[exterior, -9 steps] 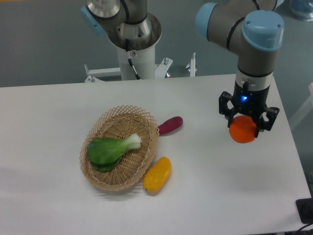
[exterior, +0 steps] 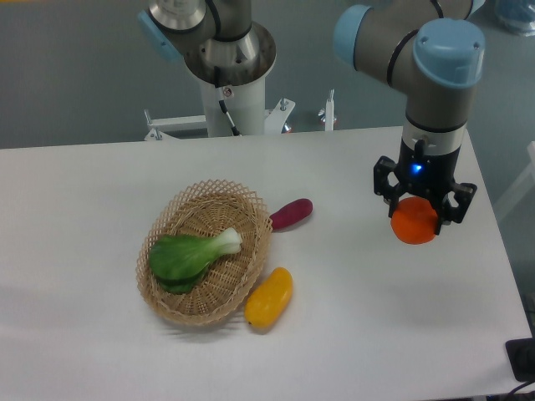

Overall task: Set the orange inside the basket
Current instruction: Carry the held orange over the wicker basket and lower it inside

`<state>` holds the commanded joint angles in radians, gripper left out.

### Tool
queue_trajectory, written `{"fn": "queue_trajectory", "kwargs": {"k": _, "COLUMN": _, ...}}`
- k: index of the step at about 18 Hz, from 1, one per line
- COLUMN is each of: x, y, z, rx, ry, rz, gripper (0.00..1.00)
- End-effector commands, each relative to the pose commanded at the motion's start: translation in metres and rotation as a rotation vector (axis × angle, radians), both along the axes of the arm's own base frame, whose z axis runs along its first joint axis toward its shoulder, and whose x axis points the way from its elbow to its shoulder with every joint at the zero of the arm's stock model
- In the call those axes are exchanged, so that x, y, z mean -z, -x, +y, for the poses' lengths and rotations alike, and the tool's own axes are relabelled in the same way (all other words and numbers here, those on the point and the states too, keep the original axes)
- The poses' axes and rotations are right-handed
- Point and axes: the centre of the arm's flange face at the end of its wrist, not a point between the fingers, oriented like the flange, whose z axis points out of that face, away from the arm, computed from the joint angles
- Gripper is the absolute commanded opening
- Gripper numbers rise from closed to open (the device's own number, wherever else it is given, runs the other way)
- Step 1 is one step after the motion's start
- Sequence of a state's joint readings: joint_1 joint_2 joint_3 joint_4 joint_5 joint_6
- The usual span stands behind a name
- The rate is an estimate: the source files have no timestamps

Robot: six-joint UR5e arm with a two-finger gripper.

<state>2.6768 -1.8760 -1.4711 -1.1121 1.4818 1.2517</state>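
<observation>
I see my claw (exterior: pixel 416 219) at about 3 o'clock over the table (exterior: pixel 84 184), pointing down. It is grasping the orange (exterior: pixel 415 225). The orange sits right between the two black fingers (exterior: pixel 384 188), and its round bottom pokes out below them. The orange does not touch the table. Well apart, toward 9 o'clock from the claw, is the basket (exterior: pixel 171 305). A green leafy vegetable (exterior: pixel 185 256) lies inside it. A purple vegetable (exterior: pixel 291 214) lies just beside the basket at its 2 o'clock. A yellow fruit (exterior: pixel 269 297) touches the basket at its 5 o'clock.
</observation>
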Motion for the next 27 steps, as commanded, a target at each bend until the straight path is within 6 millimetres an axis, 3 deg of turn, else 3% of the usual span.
{"fn": "queue_trajectory", "kwargs": {"k": 4, "x": 0.0, "y": -0.006, "z": 0.008, "rx": -0.05, "ry": -0.016, "rz": -0.01, "gripper": 0.66}}
{"fn": "queue_trajectory", "kwargs": {"k": 12, "x": 0.016, "y": -0.058, "z": 0.08, "rx": -0.34, "ry": -0.131, "rz": -0.063, "gripper": 0.66}}
{"fn": "queue_trajectory", "kwargs": {"k": 15, "x": 0.018, "y": -0.101, "z": 0.112, "rx": -0.425, "ry": -0.148, "rz": -0.104, "gripper": 0.67}}
{"fn": "queue_trajectory", "kwargs": {"k": 17, "x": 0.033, "y": -0.137, "z": 0.128, "rx": -0.439, "ry": -0.121, "rz": -0.126, "gripper": 0.59}}
{"fn": "queue_trajectory", "kwargs": {"k": 18, "x": 0.038, "y": -0.161, "z": 0.136, "rx": -0.406, "ry": -0.103, "rz": -0.127, "gripper": 0.62}}
{"fn": "queue_trajectory", "kwargs": {"k": 19, "x": 0.042, "y": -0.176, "z": 0.142, "rx": -0.382, "ry": -0.096, "rz": -0.133, "gripper": 0.73}}
{"fn": "queue_trajectory", "kwargs": {"k": 20, "x": 0.048, "y": -0.191, "z": 0.147, "rx": -0.362, "ry": -0.082, "rz": -0.137, "gripper": 0.75}}
{"fn": "queue_trajectory", "kwargs": {"k": 22, "x": 0.059, "y": -0.206, "z": 0.152, "rx": -0.345, "ry": -0.059, "rz": -0.148, "gripper": 0.7}}
{"fn": "queue_trajectory", "kwargs": {"k": 23, "x": 0.07, "y": -0.222, "z": 0.158, "rx": -0.326, "ry": -0.043, "rz": -0.157, "gripper": 0.7}}
{"fn": "queue_trajectory", "kwargs": {"k": 27, "x": 0.105, "y": -0.25, "z": 0.177, "rx": -0.266, "ry": 0.009, "rz": -0.184, "gripper": 0.69}}
